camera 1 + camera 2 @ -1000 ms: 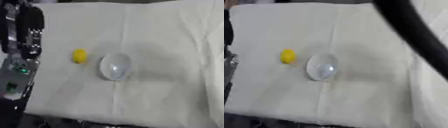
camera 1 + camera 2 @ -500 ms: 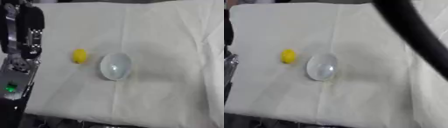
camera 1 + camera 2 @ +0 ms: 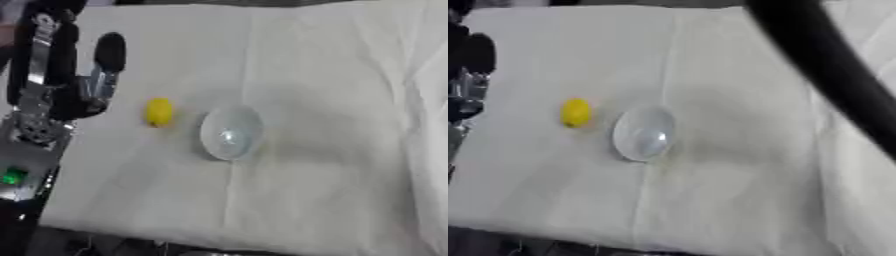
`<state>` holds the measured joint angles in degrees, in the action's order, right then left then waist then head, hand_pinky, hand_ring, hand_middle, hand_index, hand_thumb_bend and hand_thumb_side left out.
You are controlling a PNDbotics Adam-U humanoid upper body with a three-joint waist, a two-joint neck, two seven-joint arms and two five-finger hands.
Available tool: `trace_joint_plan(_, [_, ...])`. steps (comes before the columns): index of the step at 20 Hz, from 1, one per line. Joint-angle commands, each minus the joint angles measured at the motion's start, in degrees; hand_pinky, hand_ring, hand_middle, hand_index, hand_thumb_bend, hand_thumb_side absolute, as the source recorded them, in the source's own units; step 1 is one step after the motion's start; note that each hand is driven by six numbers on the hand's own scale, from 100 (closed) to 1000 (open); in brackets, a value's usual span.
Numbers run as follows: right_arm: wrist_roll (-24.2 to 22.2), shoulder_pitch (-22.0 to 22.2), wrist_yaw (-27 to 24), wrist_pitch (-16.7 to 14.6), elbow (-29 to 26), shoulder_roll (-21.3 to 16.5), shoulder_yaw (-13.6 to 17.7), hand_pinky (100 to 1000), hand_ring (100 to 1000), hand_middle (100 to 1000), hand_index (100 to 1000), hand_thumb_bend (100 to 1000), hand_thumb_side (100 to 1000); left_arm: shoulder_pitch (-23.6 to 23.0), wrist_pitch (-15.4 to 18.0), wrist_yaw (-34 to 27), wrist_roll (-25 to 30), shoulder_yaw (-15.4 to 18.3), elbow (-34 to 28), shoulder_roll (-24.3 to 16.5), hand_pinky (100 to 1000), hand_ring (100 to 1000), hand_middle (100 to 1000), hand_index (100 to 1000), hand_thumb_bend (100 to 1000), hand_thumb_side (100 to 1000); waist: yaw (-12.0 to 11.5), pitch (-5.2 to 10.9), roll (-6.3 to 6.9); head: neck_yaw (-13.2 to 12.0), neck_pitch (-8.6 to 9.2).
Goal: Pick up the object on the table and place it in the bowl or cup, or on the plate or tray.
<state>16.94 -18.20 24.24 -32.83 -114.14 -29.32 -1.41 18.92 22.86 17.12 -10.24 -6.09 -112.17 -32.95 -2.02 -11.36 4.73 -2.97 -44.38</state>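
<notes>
A small yellow oval object (image 3: 158, 111) lies on the white cloth. Just to its right, with a small gap between them, sits a pale translucent bowl (image 3: 230, 133). My left hand (image 3: 80, 89) stands at the left edge, a short way left of the yellow object, its dark fingers (image 3: 109, 50) pointing up and straight, holding nothing. In the right eye view the tip of one of those fingers (image 3: 479, 52) shows at the left border. A blurred black cable-like thing crosses the upper right of that view; my right hand is out of the picture.
The white cloth (image 3: 324, 100) covers the table and bunches into folds (image 3: 429, 125) along the right side. Its front edge (image 3: 219, 237) runs across the bottom, with a dark floor below. A green light (image 3: 12, 176) glows on my left forearm.
My left hand has turned a little. The object and the bowl have stayed put.
</notes>
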Motion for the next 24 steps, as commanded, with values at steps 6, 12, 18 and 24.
trace_joint_plan(6, [0.0,-0.3,0.2,0.5,-0.5,-1.2,0.0,749,831,883,868,100,994,1.0,-1.3,1.6,2.2,-2.1,3.1,-8.5,654,748,781,859,197,673,0.4,1.01,0.25,0.1,0.26])
trace_joint_plan(12, [0.0,0.0,0.1,0.7,-0.5,-1.2,0.0,743,823,879,863,100,1000,0.8,-0.9,2.4,3.1,-2.5,3.9,-10.7,650,747,782,856,200,668,0.4,1.16,0.93,0.3,0.26])
trace_joint_plan(18, [0.0,0.2,0.1,0.9,-0.5,-1.3,-0.1,736,817,874,859,100,991,0.9,-1.0,3.0,4.2,-3.1,4.4,-11.6,646,743,779,849,203,669,0.6,1.35,1.07,0.4,0.26])
trace_joint_plan(24, [-0.2,0.2,-0.1,0.9,-0.5,-1.4,-0.2,732,813,873,856,100,989,2.6,-0.6,4.4,6.8,-5.1,8.4,-13.4,637,740,777,841,212,668,0.8,1.36,1.26,0.2,0.26])
